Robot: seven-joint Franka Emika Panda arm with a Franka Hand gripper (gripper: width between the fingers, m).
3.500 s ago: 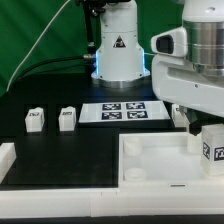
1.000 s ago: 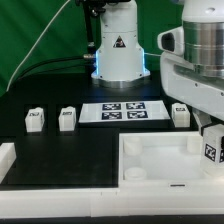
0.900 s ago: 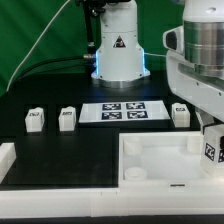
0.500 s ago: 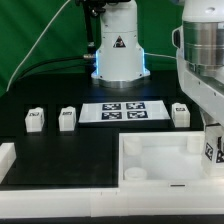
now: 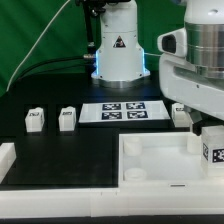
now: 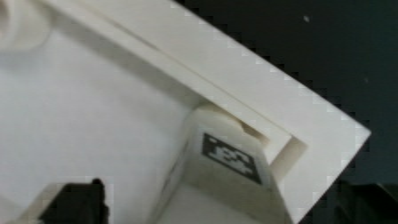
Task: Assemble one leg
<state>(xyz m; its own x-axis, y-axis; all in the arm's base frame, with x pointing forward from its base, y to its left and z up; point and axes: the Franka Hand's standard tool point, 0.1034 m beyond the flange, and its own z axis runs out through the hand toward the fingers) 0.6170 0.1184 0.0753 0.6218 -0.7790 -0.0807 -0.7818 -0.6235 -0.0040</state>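
Fingers [image 6: 75,198] only partly in frame in the wrist view, dark tips at the picture's edge; spread or pinching cannot be told. Leg [image 5: 213,151] directly under the gripper [image 5: 208,133], standing in the tray [image 5: 150,160] at its near corner on the exterior view's right.

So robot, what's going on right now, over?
Pincer state hidden behind the arm. Tagged leg under the arm, at the tray's corner on the exterior view's right. Three more legs on the table, well clear.
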